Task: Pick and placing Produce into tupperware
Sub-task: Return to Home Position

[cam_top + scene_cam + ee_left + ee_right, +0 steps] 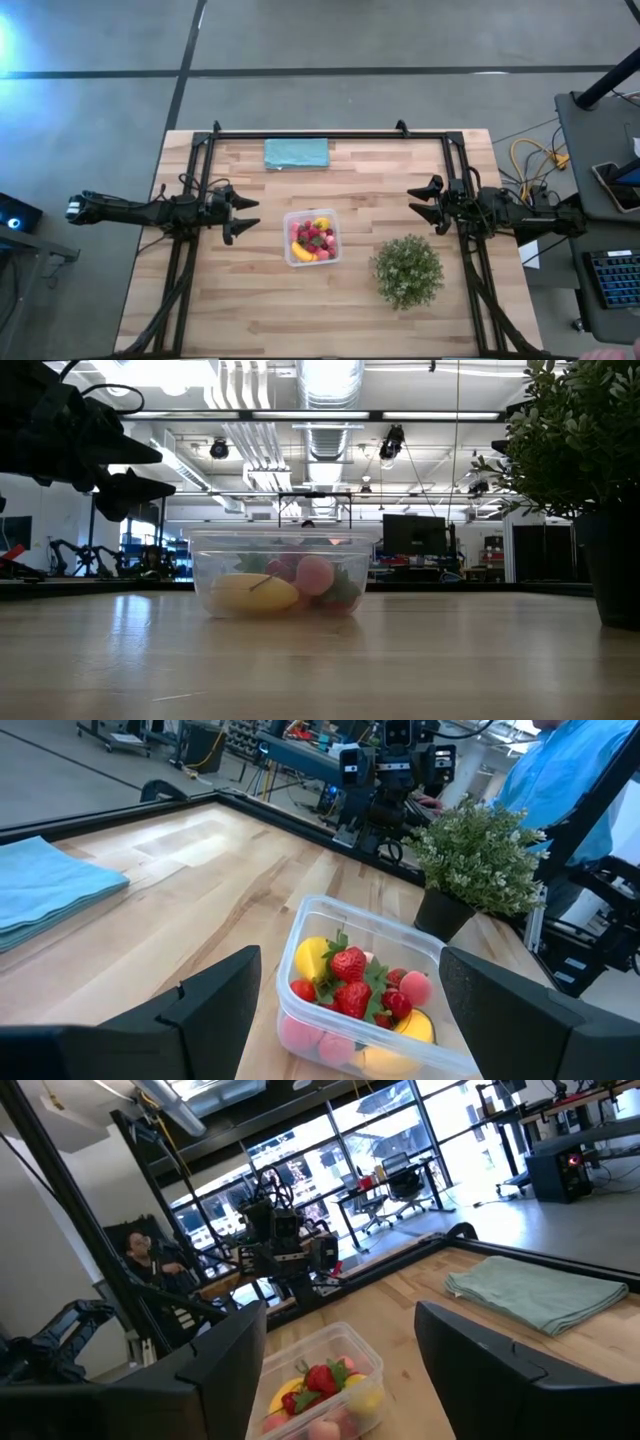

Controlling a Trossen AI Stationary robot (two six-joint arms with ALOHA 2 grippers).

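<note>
The light wooden plank tabletop (pixel 250 300) is bare of loose fruit, so by the look of it the sorting is done and only the parking of the arms remains. The two dark arms are held raised along opposite sides, drawn away from the middle. The left end effector (pixel 243 219) sits just beside the container's left edge, fingers spread wide and empty. The right end effector (pixel 416 203) is farther off on the other side, also wide open and holding nothing. That suits a resting pose that leaves the load undisturbed. The bushy green plant in its dark pot (pixel 408 270) stands near the container's right front corner, and the flat folded teal cloth (pixel 297 154) lies at the far edge; neither belongs to the job. Centred between the arms is the small square clear plastic tupperware (pixel 286 238), within easy reach of both. It holds the produce: a yellow banana (pixel 250 593), red strawberries (pixel 348 965) and a pink round fruit (pixel 314 574), piled close to the rim.
</note>
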